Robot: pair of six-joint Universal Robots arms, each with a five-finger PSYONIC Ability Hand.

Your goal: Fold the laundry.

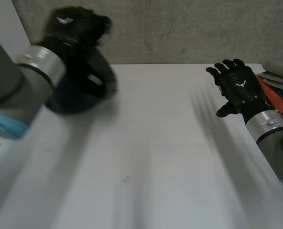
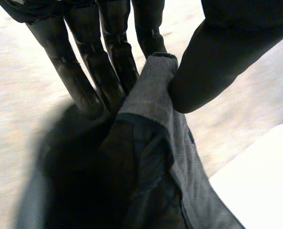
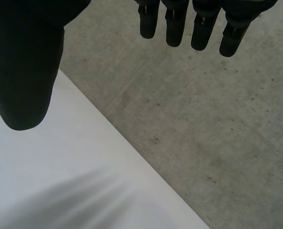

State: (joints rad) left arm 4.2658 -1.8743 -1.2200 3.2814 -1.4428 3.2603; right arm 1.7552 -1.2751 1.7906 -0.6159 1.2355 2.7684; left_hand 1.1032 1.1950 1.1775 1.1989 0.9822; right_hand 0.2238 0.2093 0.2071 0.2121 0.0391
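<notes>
A white table (image 1: 156, 157) takes up most of the head view, its top bare through the middle and lower part of the frame. A grey concrete wall (image 1: 179, 28) runs across the top behind it. In the right wrist view a speckled concrete floor (image 3: 217, 133) lies beyond the table's edge. At the right edge of the head view, near the table's far corner, sits a stack of folded laundry (image 1: 279, 78), with a grey piece on top and orange (image 1: 270, 98) and teal beneath. The right hand (image 1: 239, 86) is just beside this stack, raised a little over the table, its fingers straight and spread and holding nothing. In the upper left of the head view the left arm (image 1: 17, 81) reaches in, blurred, with a dark mass at its end held up off the table. The left wrist view shows the left hand (image 2: 103, 57) pinching the edge of a dark grey cloth (image 2: 151, 95) between thumb and fingers. The rest of the cloth hangs below the hand.
</notes>
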